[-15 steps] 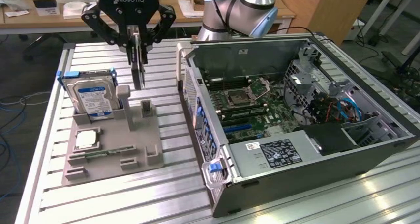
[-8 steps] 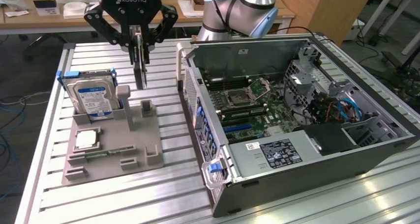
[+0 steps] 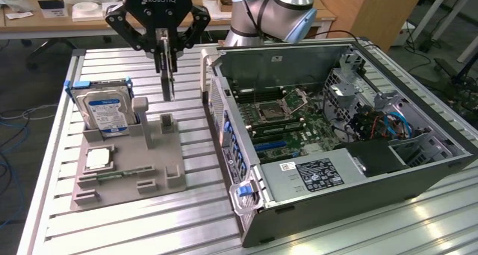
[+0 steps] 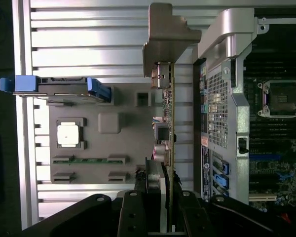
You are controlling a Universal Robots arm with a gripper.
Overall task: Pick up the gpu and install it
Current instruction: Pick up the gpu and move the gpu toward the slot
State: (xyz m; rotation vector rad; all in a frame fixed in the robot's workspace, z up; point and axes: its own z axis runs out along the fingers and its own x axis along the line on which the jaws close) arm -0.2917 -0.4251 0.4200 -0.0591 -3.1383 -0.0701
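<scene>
My gripper (image 3: 165,56) hangs above the grey parts holder (image 3: 160,154) at the exterior view's left, shut on the gpu (image 3: 168,87). The gpu is a thin dark card seen edge-on, hanging upright below the fingers with its lower end just above the holder's slot post (image 3: 167,123). In the wrist view the gpu (image 4: 170,108) runs as a slim line out from the gripper (image 4: 166,190), ending in its grey metal bracket (image 4: 167,34). It lies between the holder (image 4: 108,148) and the side of the open computer case (image 4: 222,113).
The open computer case (image 3: 418,171) lies on the exterior view's right, its motherboard (image 3: 287,123) exposed. The holder carries a blue-labelled hard drive (image 3: 104,112), a processor chip (image 3: 98,159) and a green memory stick (image 3: 120,175). All stand on a slotted aluminium table (image 3: 112,232).
</scene>
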